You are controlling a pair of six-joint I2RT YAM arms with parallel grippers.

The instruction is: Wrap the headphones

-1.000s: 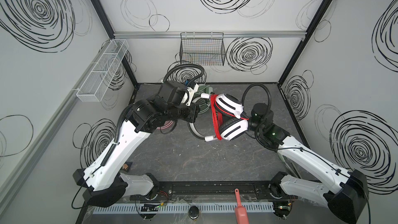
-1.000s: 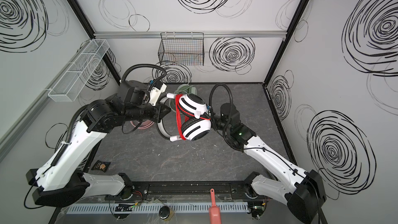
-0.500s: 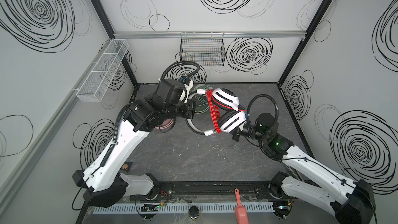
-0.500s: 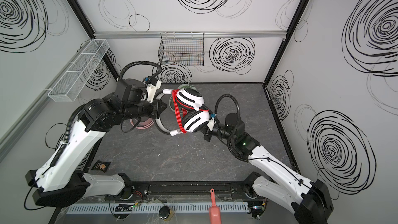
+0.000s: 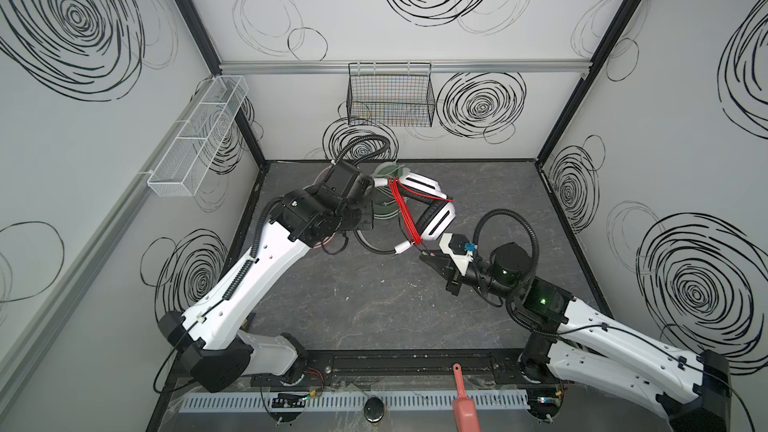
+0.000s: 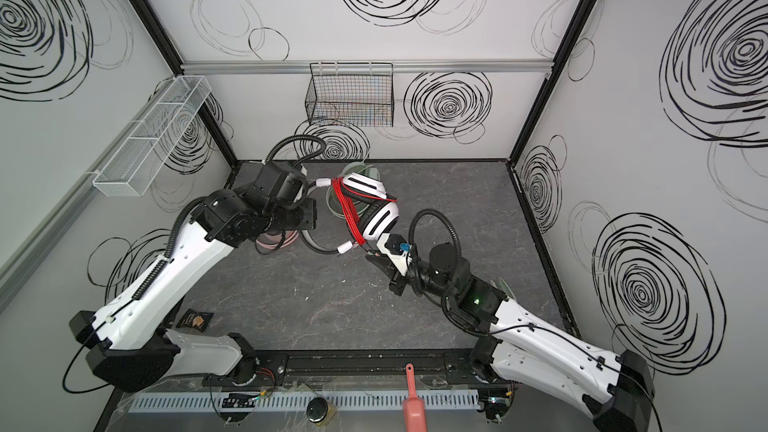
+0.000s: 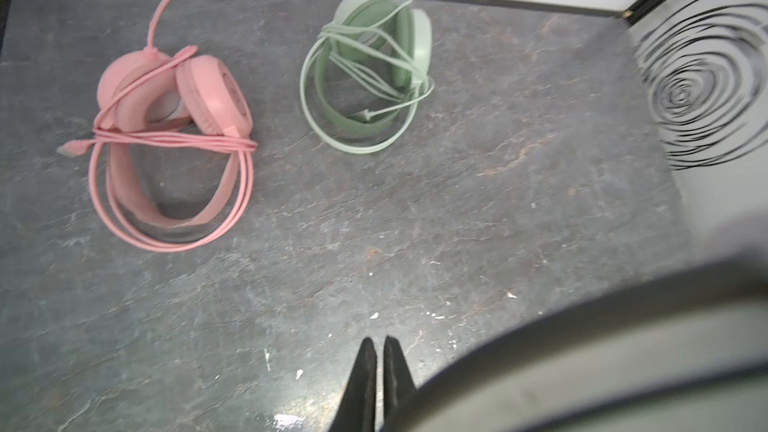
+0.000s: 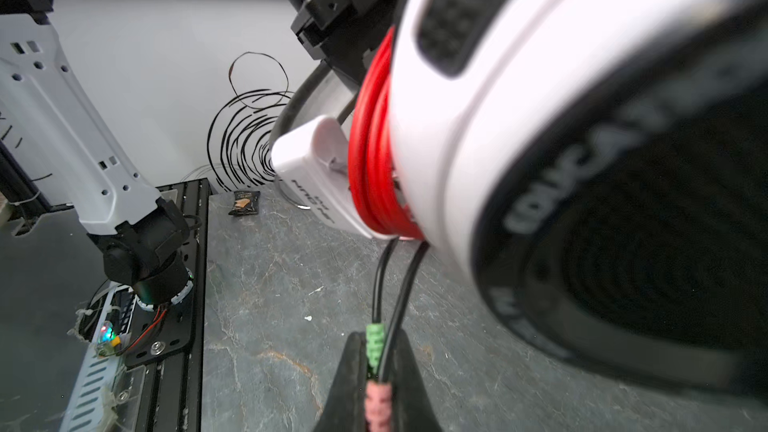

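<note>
- Left claw [image 7: 376, 353]: pressed together.
- Right claw [image 8: 377, 351]: pinching green and pink plugs [image 8: 377, 401].
- White-and-black headset [image 5: 439, 224], wound with red cable [image 5: 401, 209], hangs above the dark stone-look worktop [image 5: 353, 309], rear middle.
- All-pink headset [image 7: 210, 95] and mint-green headset [image 7: 420, 45] lie by the rear edge.

White lettering runs round the black ring of the headset [image 8: 552, 184] earcup, too blurred to read for certain. Dark print on the white piece [image 8: 309, 168] beside the red cable turns is upside down and illegible. The packet [image 8: 244, 202] at the table [image 8: 291, 326] edge shows no readable text.
</note>
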